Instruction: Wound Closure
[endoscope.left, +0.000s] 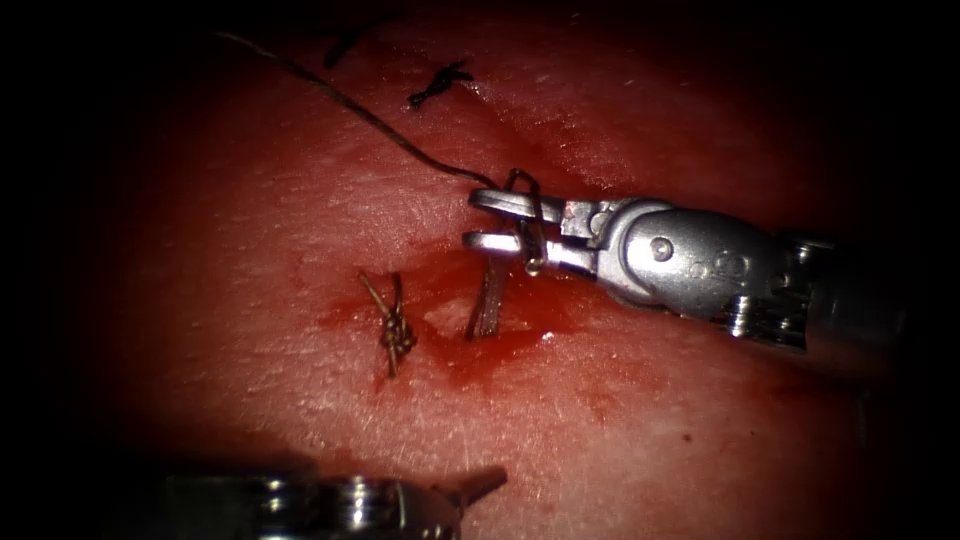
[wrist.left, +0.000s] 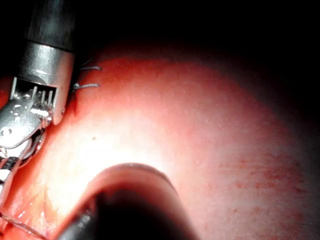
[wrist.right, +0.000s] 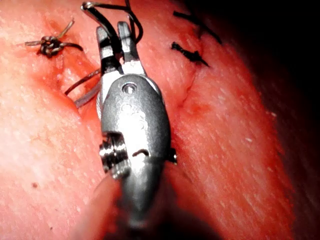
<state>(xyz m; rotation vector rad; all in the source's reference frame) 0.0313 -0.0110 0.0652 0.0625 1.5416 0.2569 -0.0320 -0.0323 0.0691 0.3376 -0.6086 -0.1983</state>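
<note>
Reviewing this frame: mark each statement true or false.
1. The right claw has its jaws apart. True.
2. The right claw grips the tied knot. False: the knot lies on the tissue, apart from the claw and to its left.
3. A thread runs from the upper left to the right claw. True.
4. The left claw is pressed on the knot. False: in the endoscope view it sits at the lower edge, well apart from the knot.

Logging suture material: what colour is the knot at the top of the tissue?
Black knot, clearest in the endoscope view.
</note>
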